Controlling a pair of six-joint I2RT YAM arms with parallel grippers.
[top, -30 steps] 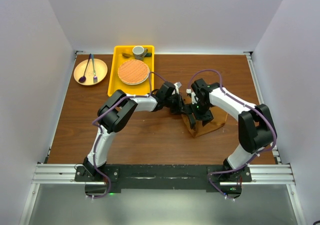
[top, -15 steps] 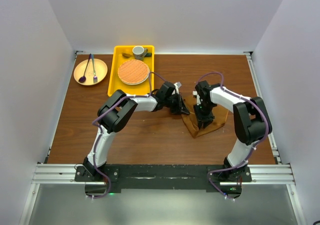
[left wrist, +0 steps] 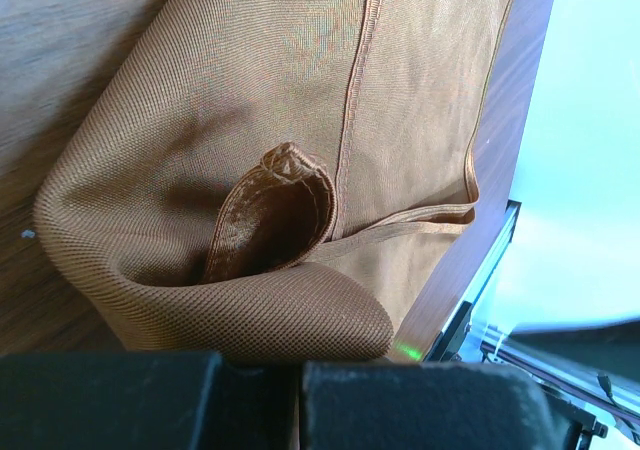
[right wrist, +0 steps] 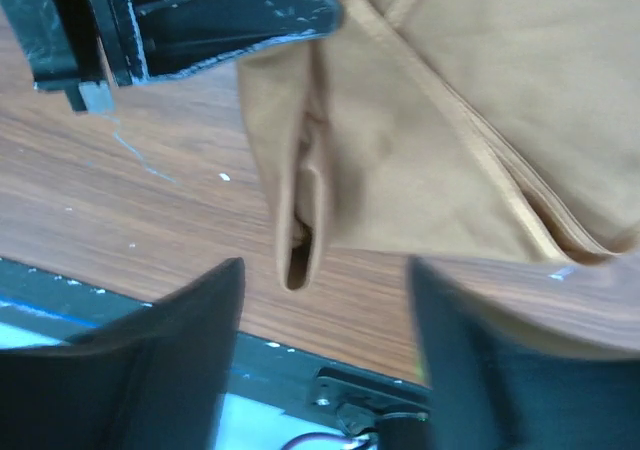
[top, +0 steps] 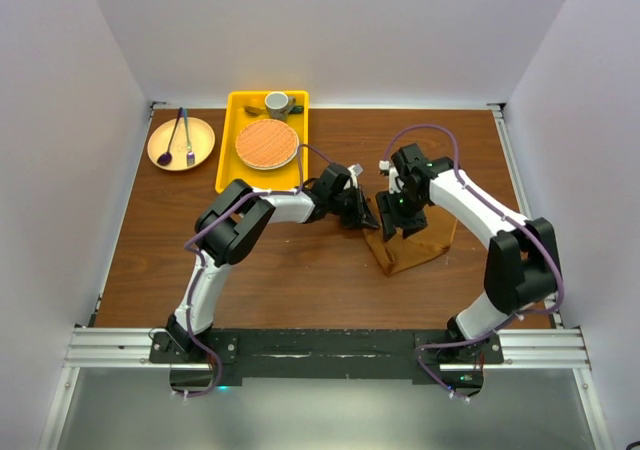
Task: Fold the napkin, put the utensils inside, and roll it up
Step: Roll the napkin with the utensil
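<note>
Wooden tabletop (top: 300,280) is overlaid by the folded napkin (top: 418,248); its edge is pinched by the left gripper (left wrist: 298,366), and the right gripper (right wrist: 325,270) is held spread above.

The napkin (left wrist: 250,100) is fine, closely woven cloth, matt apart from a slight sheen along its stitched edge. The table (right wrist: 120,200) under it is smooth brown wood grain, faintly shiny and flecked with pale scuffs; the tray (top: 228,170) looks like smooth yellow plastic.
</note>
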